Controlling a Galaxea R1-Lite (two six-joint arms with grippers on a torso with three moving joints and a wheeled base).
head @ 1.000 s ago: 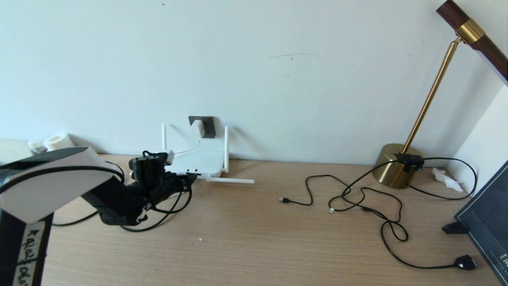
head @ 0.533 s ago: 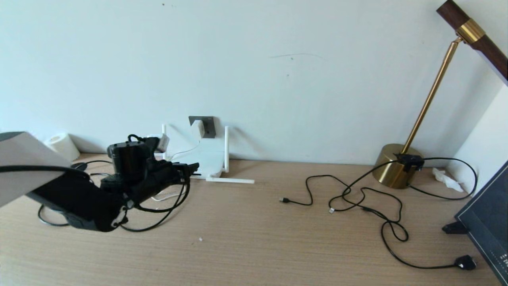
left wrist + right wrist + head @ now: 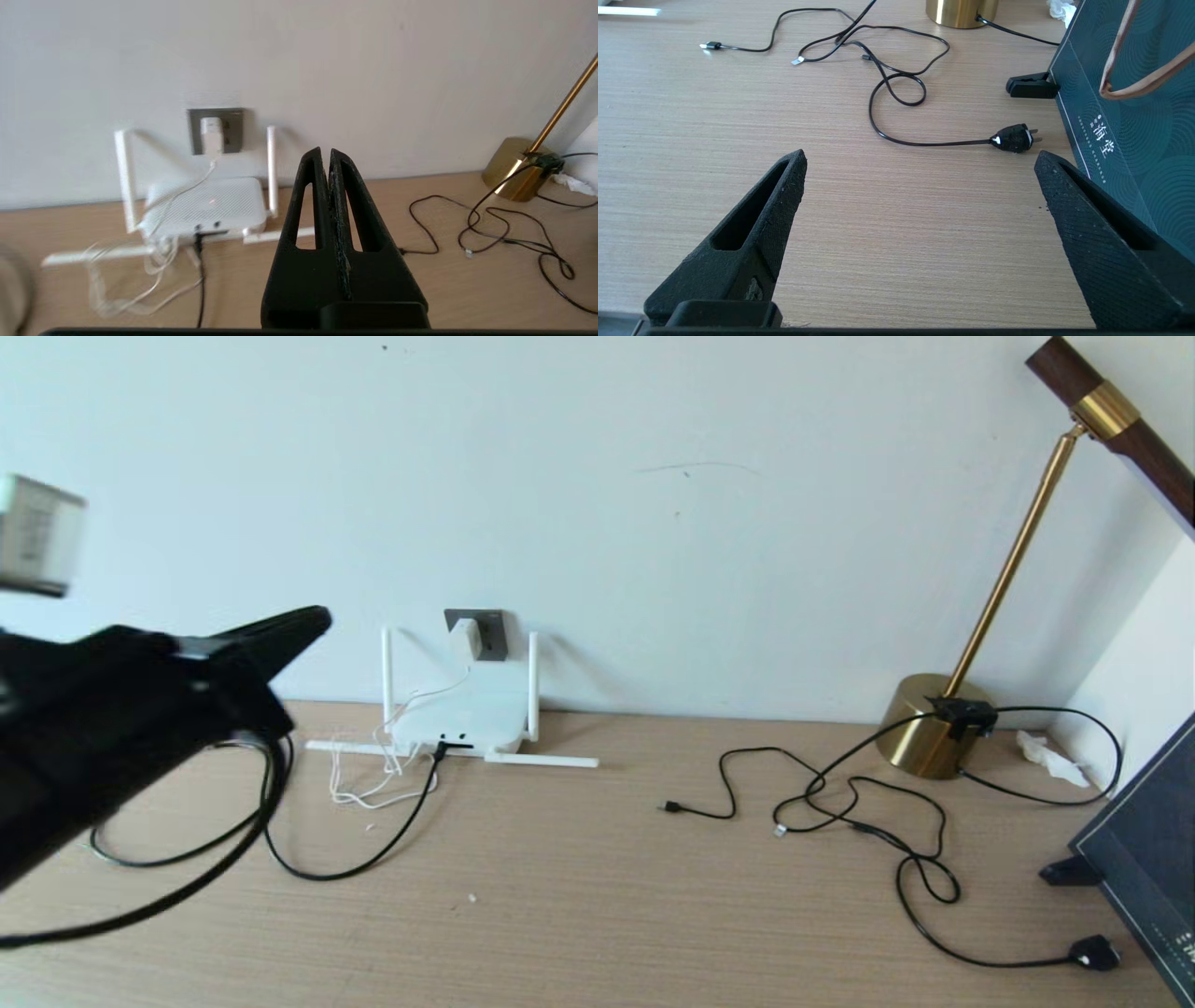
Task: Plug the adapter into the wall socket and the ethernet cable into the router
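The white adapter (image 3: 462, 637) (image 3: 211, 135) sits in the dark grey wall socket (image 3: 491, 633) (image 3: 233, 130), its thin white cord hanging down to the router (image 3: 467, 714) (image 3: 205, 205). The black ethernet cable (image 3: 431, 773) (image 3: 201, 280) has its plug in a port on the router's front edge and loops off across the desk to the left. My left gripper (image 3: 317, 619) (image 3: 326, 151) is shut on nothing, raised above the desk, left of and back from the router. My right gripper (image 3: 920, 158) hangs open over bare desk, holding nothing; the head view does not show it.
A brass lamp (image 3: 934, 723) stands at the back right with thin black cords (image 3: 840, 803) tangled in front of it. A small black plug (image 3: 1092, 952) (image 3: 1013, 137) lies near a dark teal bag (image 3: 1148, 859) (image 3: 1134, 116) at the right edge.
My left gripper has let go at the router's front edge, drawn back to the left, risen and shut. The ethernet cable stays in the router's port.
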